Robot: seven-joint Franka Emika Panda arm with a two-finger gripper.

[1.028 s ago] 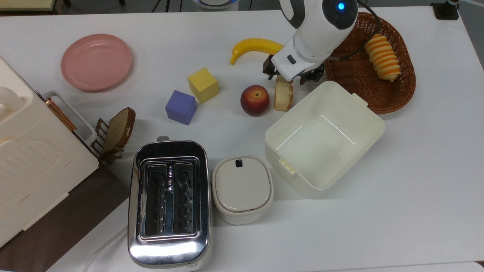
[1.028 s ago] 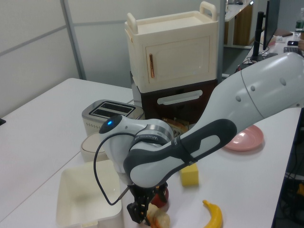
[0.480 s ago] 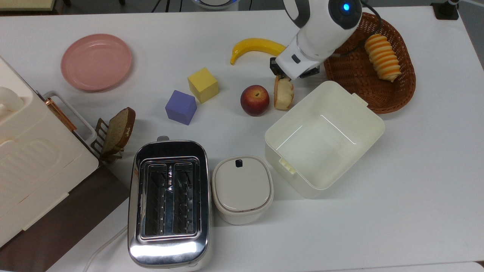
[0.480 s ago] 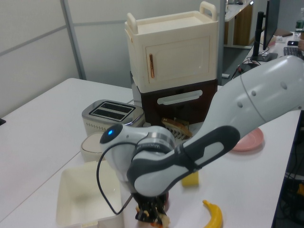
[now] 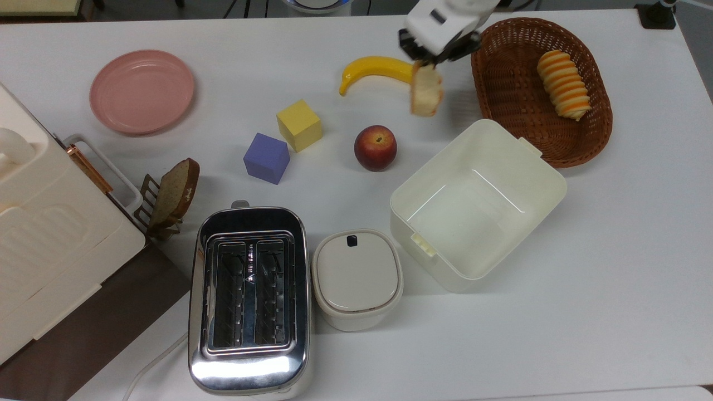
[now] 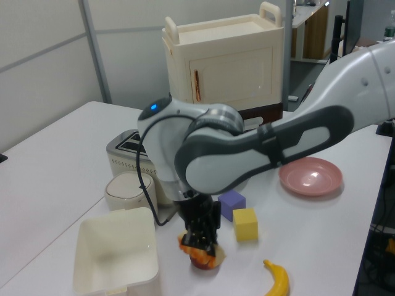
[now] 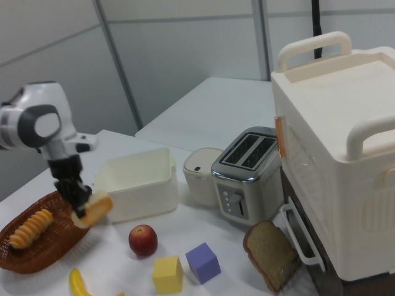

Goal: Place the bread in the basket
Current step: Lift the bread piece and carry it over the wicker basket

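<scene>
- The gripper (image 5: 428,57) pinches the bread (image 5: 426,92) by its top end.
- The bread hangs above the table (image 5: 613,278), between the banana (image 5: 374,69) and the basket (image 5: 515,100).

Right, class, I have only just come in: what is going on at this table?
A robot arm's gripper is shut on a chunk of bread and holds it in the air, clear of the table. In the top view the bread hangs between the banana and the wicker basket, which holds a striped spiral roll. The bread is not yet in the basket. The peach sits on the table below.
</scene>
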